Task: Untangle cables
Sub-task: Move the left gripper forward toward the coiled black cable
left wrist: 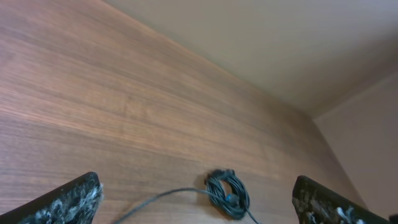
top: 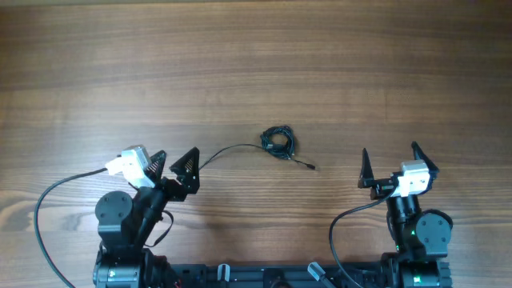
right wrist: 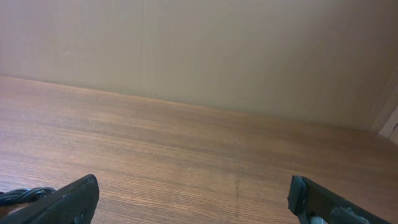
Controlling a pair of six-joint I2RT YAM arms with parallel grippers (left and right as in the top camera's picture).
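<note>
Cables (top: pixel 278 141): single tight knot, middle of bench (top: pixel 256 64), tails trailing loose. Untangling not started; all remains. Left fingers (top: pixel 188 164), right fingers (top: pixel 366 170): released, spread wide, empty.

Knotted cables (top: pixel 278 141) (one strand trailing), wooden table (top: pixel 240 48)

wooden table (top: pixel 256 64) — bare grain; beige wall (right wrist: pixel 249 50)

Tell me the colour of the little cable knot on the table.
Black. The cables show best in the left wrist view.
</note>
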